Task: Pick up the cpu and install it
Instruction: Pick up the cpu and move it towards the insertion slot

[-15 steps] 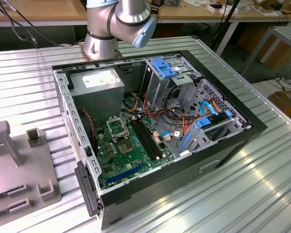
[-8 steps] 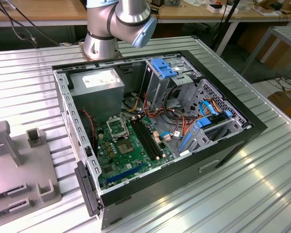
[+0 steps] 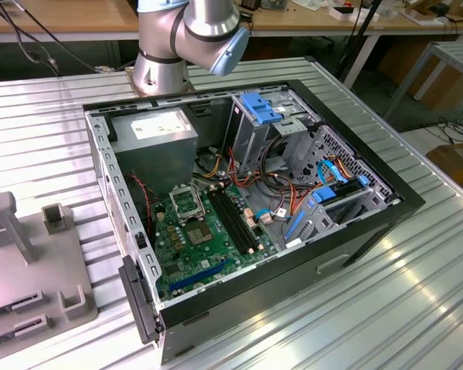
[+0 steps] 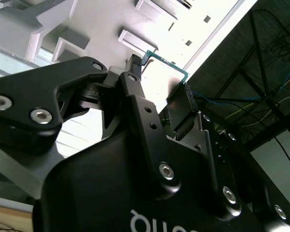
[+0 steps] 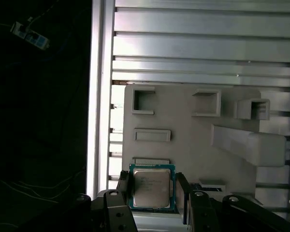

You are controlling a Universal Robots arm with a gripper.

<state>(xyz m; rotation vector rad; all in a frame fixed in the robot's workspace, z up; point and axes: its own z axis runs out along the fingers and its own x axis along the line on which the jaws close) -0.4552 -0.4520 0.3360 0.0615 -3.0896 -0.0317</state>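
Observation:
The cpu (image 5: pixel 152 187), a small square chip with a silvery top and a green rim, sits between my two black fingers (image 5: pixel 123 186) in the first wrist view. My gripper (image 5: pixel 152 189) is shut on it, one finger on each side. In the second wrist view the cpu (image 4: pixel 166 65) shows edge-on at the fingertips (image 4: pixel 135 72), held off the grey fixture plate (image 4: pixel 150 19) behind it. In the exterior view the metal-framed socket (image 3: pixel 187 203) lies on the green motherboard (image 3: pixel 208 247) inside the open computer case (image 3: pixel 247 193).
The grey fixture plate (image 3: pixel 31 254), with raised blocks and slots, lies at the exterior view's left on the ribbed metal table (image 3: pixel 417 293). The arm's base (image 3: pixel 162 65) stands behind the case. Inside the case are the power supply (image 3: pixel 154 139), memory slots (image 3: pixel 235 220), cables and blue drive brackets (image 3: pixel 262 108).

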